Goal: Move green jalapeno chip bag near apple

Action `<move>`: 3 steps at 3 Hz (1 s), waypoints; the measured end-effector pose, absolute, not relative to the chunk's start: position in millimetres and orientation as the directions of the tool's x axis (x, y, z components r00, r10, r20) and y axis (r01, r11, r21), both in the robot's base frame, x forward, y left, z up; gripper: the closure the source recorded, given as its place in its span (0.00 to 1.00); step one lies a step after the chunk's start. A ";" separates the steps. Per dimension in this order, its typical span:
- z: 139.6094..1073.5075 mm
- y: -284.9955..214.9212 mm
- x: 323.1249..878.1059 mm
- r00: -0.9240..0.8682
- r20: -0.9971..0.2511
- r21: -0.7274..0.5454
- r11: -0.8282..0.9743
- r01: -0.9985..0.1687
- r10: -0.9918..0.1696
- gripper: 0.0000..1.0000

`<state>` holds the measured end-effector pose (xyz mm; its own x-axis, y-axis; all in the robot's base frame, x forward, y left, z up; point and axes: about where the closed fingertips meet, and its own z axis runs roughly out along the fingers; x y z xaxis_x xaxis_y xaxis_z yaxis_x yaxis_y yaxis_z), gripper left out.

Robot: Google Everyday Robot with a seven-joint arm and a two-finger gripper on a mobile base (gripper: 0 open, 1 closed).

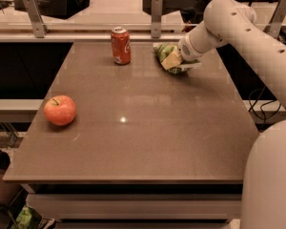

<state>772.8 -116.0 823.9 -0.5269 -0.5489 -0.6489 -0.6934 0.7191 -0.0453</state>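
The green jalapeno chip bag [164,50] lies crinkled at the far right of the table, to the right of the red soda can. My gripper [177,62] is down on the bag, covering its right part, with the white arm reaching in from the right. The apple [60,110], red-orange with a short stem, sits near the table's left edge, well apart from the bag.
A red soda can [120,45] stands upright at the far middle of the brown table [133,142]. A rail with metal posts [156,13] runs behind the table. My white robot body [271,185] fills the lower right.
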 end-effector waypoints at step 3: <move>828.4 -115.9 772.9 -0.527 -0.649 -0.045 0.719 -0.694 -0.549 1.00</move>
